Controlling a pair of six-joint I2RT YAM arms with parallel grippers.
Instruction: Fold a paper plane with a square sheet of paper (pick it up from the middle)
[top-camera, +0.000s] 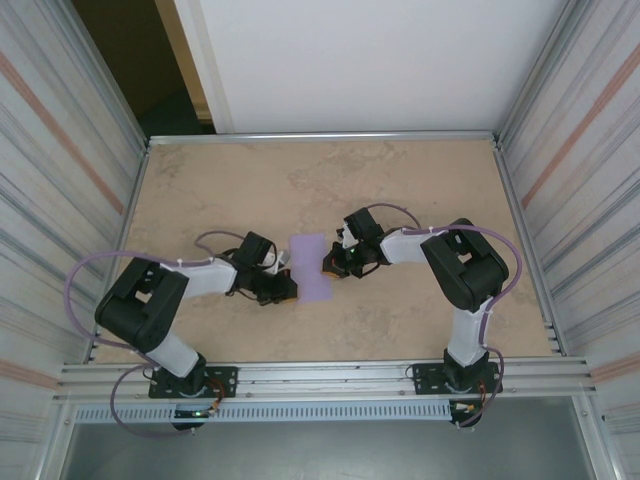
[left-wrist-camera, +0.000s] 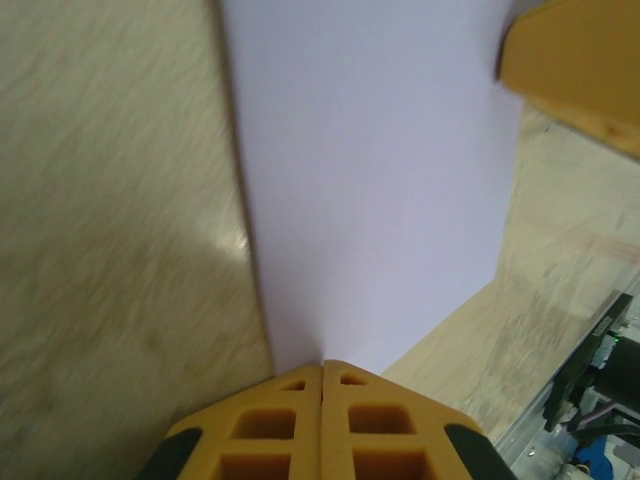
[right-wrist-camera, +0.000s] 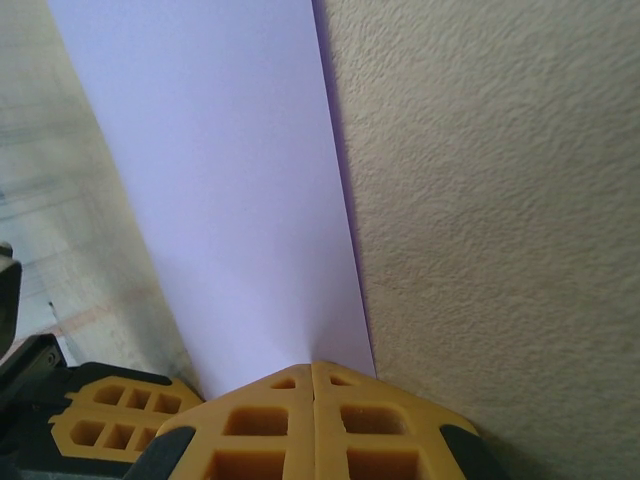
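The square sheet of paper (top-camera: 309, 266) is plain lavender and spans the gap between my two grippers at the middle of the table. In the top view it reads as a narrow upright rectangle. My left gripper (top-camera: 289, 287) is shut on its near-left edge. In the left wrist view the yellow jaws (left-wrist-camera: 322, 366) meet on the sheet (left-wrist-camera: 370, 180). My right gripper (top-camera: 329, 264) is shut on the opposite edge, and its tips (right-wrist-camera: 313, 365) pinch the sheet (right-wrist-camera: 230, 200). One of the right gripper's yellow fingers (left-wrist-camera: 575, 70) shows beyond the sheet's far corner.
The beige stone-patterned table (top-camera: 330, 180) is boxed in by ribbed side walls (top-camera: 60, 180) and a white back panel (top-camera: 370, 60). An aluminium rail (top-camera: 330, 378) runs along the near edge with both arm bases. The left gripper's fingers (right-wrist-camera: 110, 425) appear low in the right wrist view.
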